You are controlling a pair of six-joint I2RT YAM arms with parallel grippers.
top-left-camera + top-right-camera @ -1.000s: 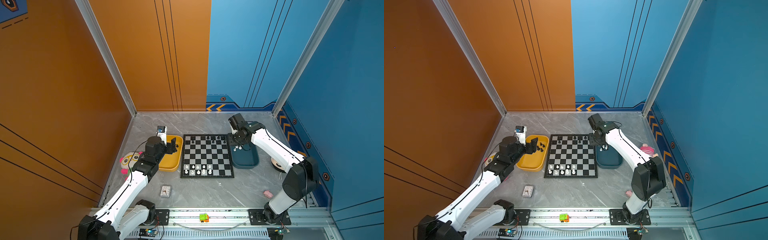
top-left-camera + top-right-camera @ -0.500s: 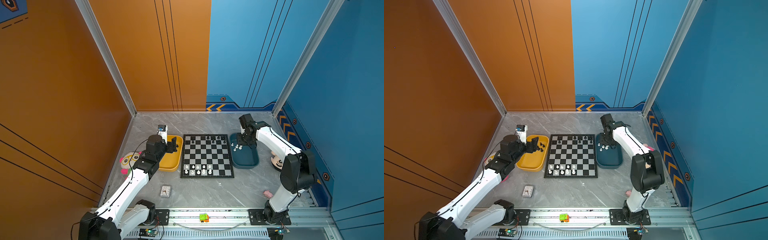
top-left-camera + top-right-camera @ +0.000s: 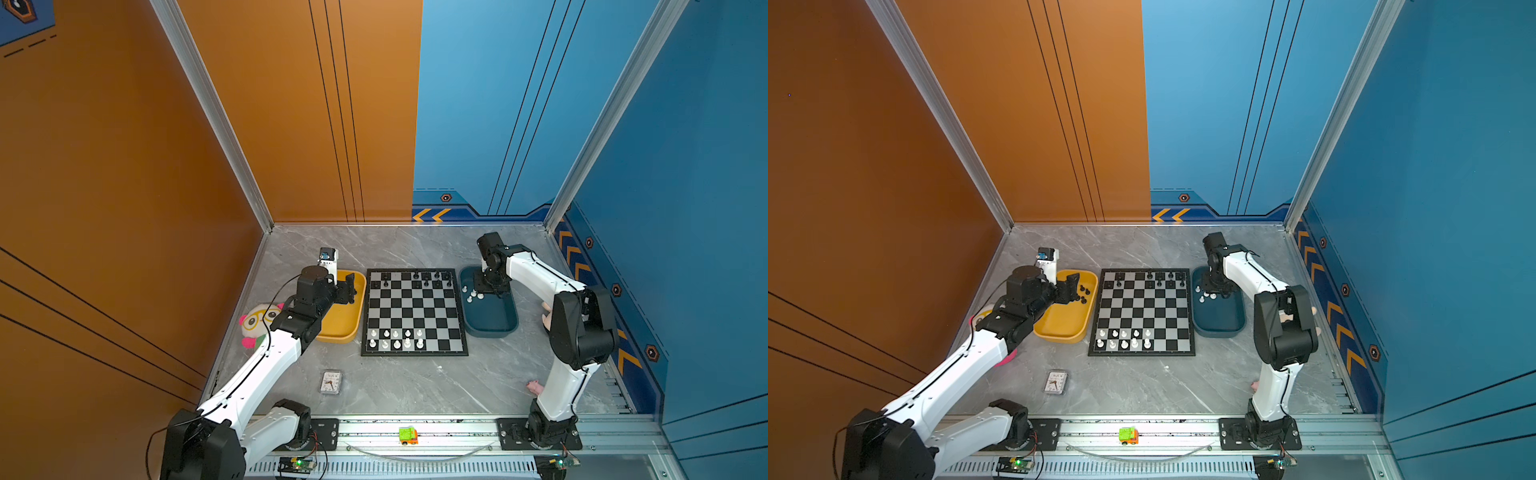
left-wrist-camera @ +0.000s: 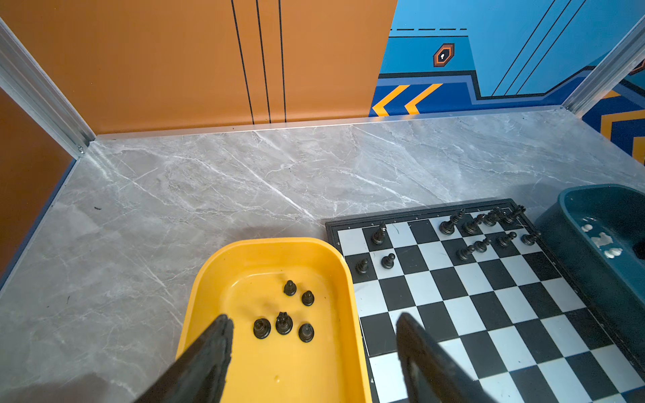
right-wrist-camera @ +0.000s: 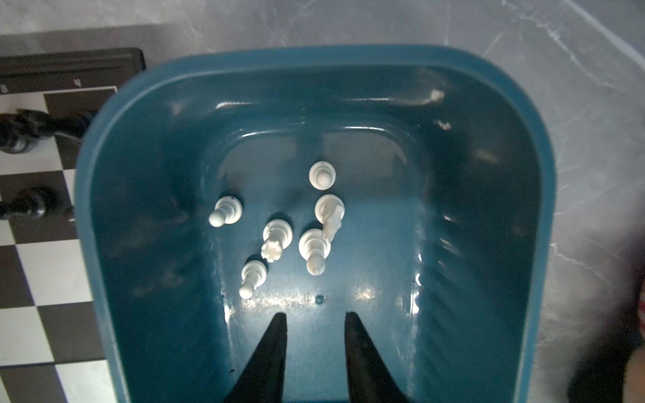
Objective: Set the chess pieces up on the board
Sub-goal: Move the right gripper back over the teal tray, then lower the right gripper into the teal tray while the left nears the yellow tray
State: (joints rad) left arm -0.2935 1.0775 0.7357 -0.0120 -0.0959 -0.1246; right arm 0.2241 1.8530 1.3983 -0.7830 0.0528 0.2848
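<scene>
one board lies flat mid-table, between one yellow tray and one teal tray, each just beside it.

five black pieces stand loose in the yellow tray. on the board's far two rows i count eleven more black ones, though the far cluster is too small to be sure. six white pieces stand in the teal tray. on the board's near two rows there look to be ten more, five in each row.

the left gripper hangs over the yellow tray with its jaws spread wide and nothing between them. the right gripper hangs over the teal tray, just short of the white cluster. its jaws are parted only a little and hold nothing.

elsewhere on the table are one small clock and two plush toys.
</scene>
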